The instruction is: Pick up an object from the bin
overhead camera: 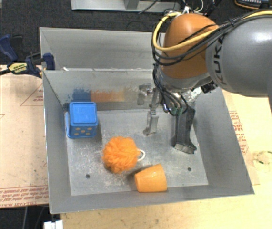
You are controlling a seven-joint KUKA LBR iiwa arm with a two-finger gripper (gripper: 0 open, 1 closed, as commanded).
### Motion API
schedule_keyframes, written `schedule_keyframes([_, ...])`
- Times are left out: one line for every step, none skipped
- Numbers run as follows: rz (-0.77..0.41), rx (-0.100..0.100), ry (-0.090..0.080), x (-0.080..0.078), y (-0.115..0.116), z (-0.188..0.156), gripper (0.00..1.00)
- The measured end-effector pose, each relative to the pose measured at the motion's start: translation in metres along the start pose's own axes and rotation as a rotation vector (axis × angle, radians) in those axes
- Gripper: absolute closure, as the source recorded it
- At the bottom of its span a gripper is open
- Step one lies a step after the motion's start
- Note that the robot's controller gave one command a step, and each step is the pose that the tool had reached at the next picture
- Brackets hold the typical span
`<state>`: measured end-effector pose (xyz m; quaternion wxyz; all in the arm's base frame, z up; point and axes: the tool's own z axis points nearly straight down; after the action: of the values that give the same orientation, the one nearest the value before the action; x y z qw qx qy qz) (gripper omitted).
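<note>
My gripper [168, 138] hangs over the right half of the bin with its two fingers spread apart and nothing between them. One finger [150, 123] is thin and silvery, the other [184, 133] dark and broad, its tip close to the bin floor. A fuzzy orange ball [120, 154] with a white loop lies to the lower left of the fingers. An orange cup [151, 178] lies on its side just below the ball, near the front wall. A blue cube with yellow dots [83, 120] sits at the left, by the back wall.
The arm with its orange dome and cables reaches in from the upper right and hides the bin's back right corner. Bare bin floor lies under and to the right of the fingers.
</note>
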<state>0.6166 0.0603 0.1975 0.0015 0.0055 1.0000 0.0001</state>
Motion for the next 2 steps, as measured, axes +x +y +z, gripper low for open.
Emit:
schedule_keyframes([-0.025,-0.004,0.007,0.011,0.033,0.025,0.0])
schedule_keyframes([-0.11,-0.001,0.001,0.04,0.037,0.027,0.0])
